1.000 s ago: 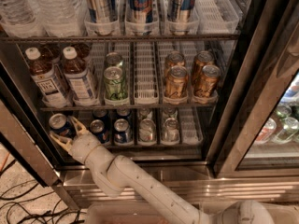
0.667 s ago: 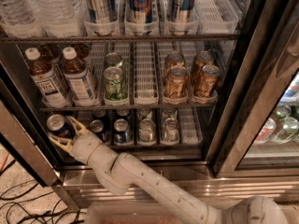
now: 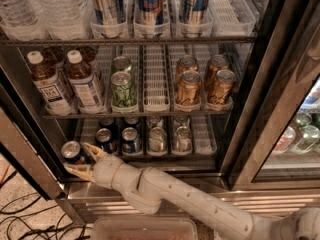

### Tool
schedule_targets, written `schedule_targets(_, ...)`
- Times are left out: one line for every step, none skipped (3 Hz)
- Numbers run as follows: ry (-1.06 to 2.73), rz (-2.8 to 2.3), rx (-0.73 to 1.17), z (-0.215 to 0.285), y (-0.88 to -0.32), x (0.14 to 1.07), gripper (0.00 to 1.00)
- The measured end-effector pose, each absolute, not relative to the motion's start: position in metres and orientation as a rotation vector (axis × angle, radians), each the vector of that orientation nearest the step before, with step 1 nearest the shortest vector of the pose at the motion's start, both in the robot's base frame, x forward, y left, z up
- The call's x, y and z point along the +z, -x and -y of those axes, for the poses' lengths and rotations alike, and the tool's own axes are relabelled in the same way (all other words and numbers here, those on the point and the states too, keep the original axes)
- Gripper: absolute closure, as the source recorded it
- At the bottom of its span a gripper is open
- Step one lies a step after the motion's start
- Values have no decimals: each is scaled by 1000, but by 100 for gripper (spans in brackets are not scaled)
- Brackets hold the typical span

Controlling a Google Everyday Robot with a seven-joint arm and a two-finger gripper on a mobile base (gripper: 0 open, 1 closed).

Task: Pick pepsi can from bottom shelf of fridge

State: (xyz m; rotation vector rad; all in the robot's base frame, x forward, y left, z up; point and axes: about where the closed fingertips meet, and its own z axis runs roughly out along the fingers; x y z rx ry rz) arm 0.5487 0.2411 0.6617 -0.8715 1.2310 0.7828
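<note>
The fridge [image 3: 243, 104] stands open in front of me. My gripper [image 3: 75, 157] is at the front left end of the bottom shelf [image 3: 203, 134], low by the steel base. Its two fingers [image 3: 91, 149] are closed around a pepsi can [image 3: 71, 148], dark blue with a silver top, which sits forward of the other cans. Two more pepsi cans [image 3: 104, 138] stand in the lanes just right of it. Silver cans [image 3: 157, 139] stand further right. My white arm [image 3: 200, 204] reaches in from the lower right.
The rack above holds tea bottles [image 3: 52, 86], a green can [image 3: 123, 87] and gold cans [image 3: 189, 87]. Tall slim cans [image 3: 150, 4] and water bottles fill the top rack. A dark door post [image 3: 30, 154] runs at the left. Cables [image 3: 20, 219] lie on the floor.
The gripper and the pepsi can in it have moved down and slightly right, out toward the front edge of the bottom shelf. The other cans have not moved.
</note>
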Motion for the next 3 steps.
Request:
schedule_targets(958, -1324, 907, -221, -518, 640, 100)
schedule_targets(1014, -1402, 1025, -189, -489, 646, 100)
schedule_targets(1068, -1422, 1098, -158, -466, 687, 100)
